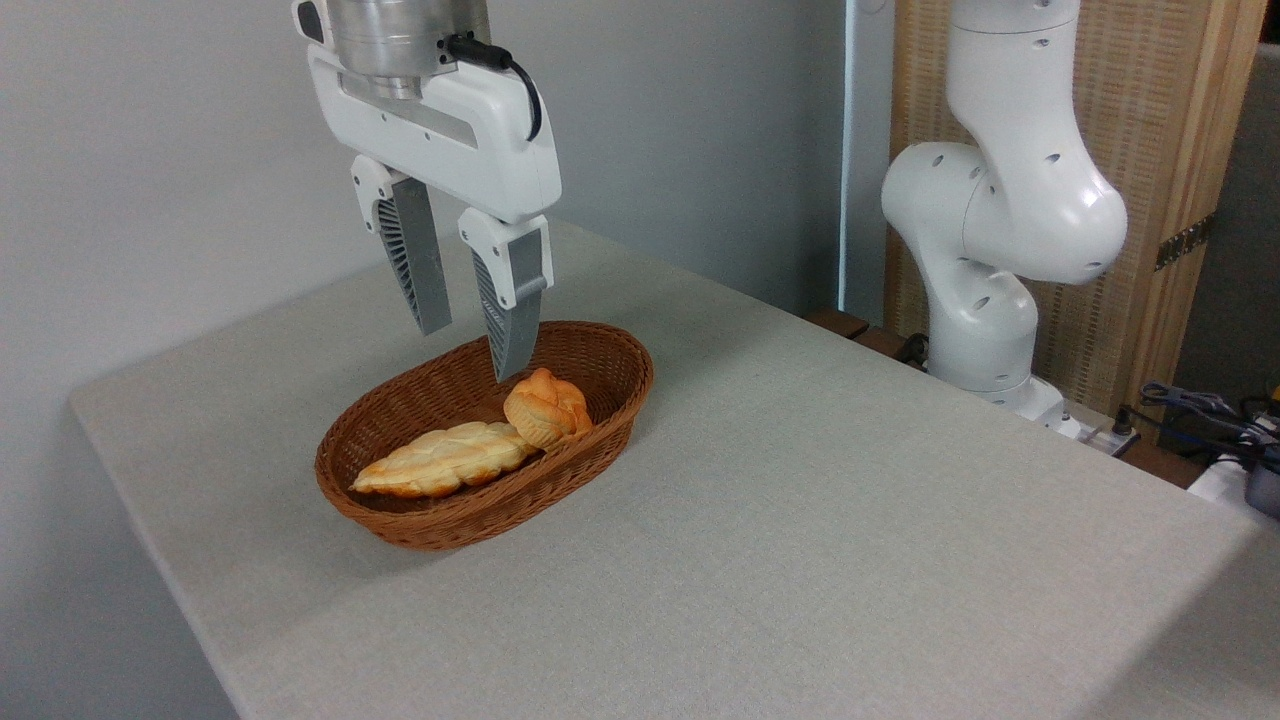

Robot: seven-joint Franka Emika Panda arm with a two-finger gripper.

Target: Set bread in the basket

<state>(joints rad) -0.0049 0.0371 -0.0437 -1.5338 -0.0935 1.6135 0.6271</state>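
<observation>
Braided loaf [445,458] lies at left end of basket [400,520], pale, long. Gripper [472,352] hangs above basket, 2 fingers spread apart, nothing between them. Bread [546,408] sits inside basket, just below right fingertip, leaning on loaf and near front wall.

Risk, my guess: any downward drift puts right finger on bun, or snags wicker rim and drags basket.

Further right: bare table [850,480], arm base [985,270], cables [1200,405] at edge. Nothing blocks way upward.

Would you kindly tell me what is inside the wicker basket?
The basket holds the round bread and a longer braided loaf, touching. The basket floor beneath them is bare wicker.
</observation>
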